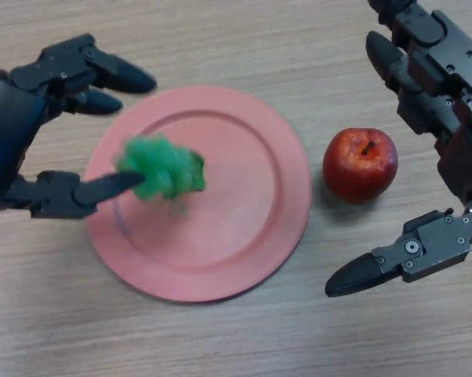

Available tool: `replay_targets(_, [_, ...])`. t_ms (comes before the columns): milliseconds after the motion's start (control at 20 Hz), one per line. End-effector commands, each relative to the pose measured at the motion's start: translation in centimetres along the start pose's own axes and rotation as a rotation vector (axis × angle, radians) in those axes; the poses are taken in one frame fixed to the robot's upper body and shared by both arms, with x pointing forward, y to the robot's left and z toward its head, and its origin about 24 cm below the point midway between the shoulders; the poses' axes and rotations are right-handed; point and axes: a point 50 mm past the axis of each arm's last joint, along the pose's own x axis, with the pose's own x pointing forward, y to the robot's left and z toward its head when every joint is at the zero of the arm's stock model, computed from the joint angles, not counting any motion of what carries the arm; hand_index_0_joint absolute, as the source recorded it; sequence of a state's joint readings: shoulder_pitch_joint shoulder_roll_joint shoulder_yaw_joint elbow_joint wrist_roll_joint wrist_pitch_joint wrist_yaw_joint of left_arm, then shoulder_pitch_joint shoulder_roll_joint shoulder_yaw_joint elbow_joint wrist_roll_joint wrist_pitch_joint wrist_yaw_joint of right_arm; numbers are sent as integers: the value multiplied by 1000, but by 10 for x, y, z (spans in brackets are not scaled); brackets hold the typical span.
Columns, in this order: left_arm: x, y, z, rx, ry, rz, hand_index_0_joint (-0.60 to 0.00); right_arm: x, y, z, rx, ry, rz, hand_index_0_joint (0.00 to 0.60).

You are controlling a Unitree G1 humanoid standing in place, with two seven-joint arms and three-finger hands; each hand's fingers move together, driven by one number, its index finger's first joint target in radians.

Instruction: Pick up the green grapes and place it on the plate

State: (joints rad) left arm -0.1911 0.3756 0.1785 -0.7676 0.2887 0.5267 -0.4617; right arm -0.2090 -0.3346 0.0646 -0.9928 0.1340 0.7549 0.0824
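Right hand point(444, 157) nearest my camera, fingers spread, empty, to the right of the red apple point(360, 163) beside the plate point(243, 243). Green grapes point(161, 166) lie on the plate's left side. Left hand point(55, 133) released, thumb tip at the grapes.

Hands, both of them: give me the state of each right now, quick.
Left hand: open, fingers spread, thumb tip at the green grapes over the plate.
Right hand: open, holding nothing, around the apple.
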Motion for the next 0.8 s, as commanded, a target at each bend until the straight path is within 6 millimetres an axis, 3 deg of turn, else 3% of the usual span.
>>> replay_targets(50, [-12,30,17,110,-119,196,0,-4,-5,31,-41,-226,-46,0])
replay_targets(400, [-18,33,14,76,-130,233,0,-1,-4,30,-40,-206,-49,0])
replay_targets(650, [-30,45,28,-247,-325,259,0,1,-9,34,-78,-211,-58,0])
replay_targets(800, [-40,46,30,-460,-370,186,0,2,-10,36,-105,-219,-66,0])
